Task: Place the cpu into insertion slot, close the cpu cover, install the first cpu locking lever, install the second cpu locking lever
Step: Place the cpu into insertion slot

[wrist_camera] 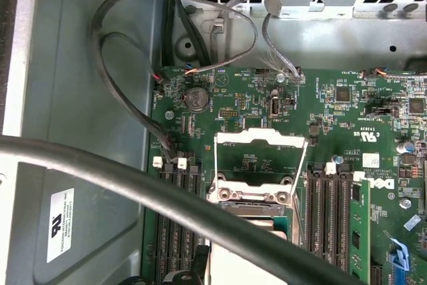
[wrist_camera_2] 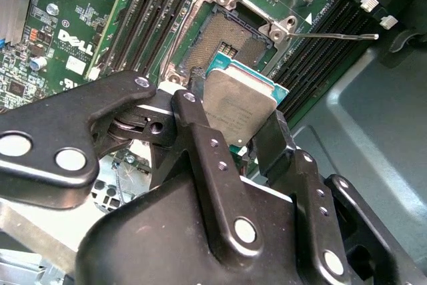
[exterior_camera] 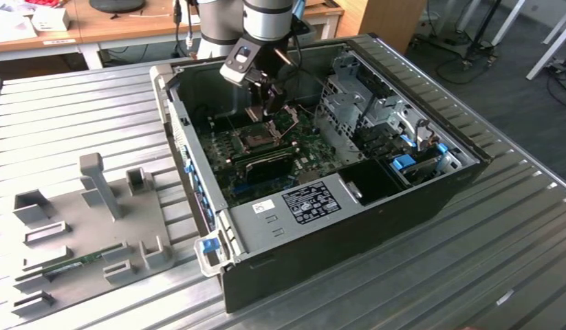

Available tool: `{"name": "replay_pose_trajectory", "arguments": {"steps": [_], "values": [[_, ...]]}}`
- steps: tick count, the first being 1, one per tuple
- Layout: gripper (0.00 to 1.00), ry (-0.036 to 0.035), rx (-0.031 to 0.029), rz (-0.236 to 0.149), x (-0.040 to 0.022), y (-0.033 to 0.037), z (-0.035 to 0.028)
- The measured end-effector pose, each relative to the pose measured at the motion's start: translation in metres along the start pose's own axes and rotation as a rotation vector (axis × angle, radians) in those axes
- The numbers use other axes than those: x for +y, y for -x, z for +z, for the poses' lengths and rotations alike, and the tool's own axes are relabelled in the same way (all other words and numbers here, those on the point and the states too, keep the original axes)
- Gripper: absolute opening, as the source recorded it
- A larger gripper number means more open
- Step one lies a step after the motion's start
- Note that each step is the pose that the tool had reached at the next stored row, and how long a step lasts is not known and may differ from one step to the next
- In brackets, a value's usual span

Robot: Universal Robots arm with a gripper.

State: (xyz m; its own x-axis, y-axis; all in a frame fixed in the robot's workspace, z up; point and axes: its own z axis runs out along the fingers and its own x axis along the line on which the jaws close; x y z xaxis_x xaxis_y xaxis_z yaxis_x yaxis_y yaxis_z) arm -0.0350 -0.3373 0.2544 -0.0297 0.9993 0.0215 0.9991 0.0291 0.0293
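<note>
In the second wrist view my gripper [wrist_camera_2: 233, 121] is shut on the cpu [wrist_camera_2: 240, 101], a flat square chip with a dull metal top and a green edge. I hold it tilted just above and beside the insertion slot [wrist_camera_2: 230, 41], whose dark pin field lies uncovered. In the exterior view the gripper [exterior_camera: 264, 110] hangs inside the open computer case over the insertion slot [exterior_camera: 258, 139]. The cpu cover [wrist_camera: 260, 139], a silver frame, stands swung open in the first wrist view. A thin locking lever [wrist_camera_2: 333, 36] sticks out, released, beside the socket.
Long black memory slots [wrist_camera_2: 150, 25] flank the socket on the green motherboard [exterior_camera: 292, 155]. A thick black cable [wrist_camera: 133, 185] crosses the first wrist view. The case's drive cage [exterior_camera: 375, 117] stands at the exterior view's right. A grey fixture plate [exterior_camera: 81, 227] lies on the table [exterior_camera: 466, 275].
</note>
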Motion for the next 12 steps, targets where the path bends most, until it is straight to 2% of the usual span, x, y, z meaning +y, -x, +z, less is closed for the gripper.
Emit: {"name": "replay_pose_trajectory", "arguments": {"steps": [12], "values": [[0.54,0.0,0.0001,0.0,-0.0001,0.0,0.0019]]}}
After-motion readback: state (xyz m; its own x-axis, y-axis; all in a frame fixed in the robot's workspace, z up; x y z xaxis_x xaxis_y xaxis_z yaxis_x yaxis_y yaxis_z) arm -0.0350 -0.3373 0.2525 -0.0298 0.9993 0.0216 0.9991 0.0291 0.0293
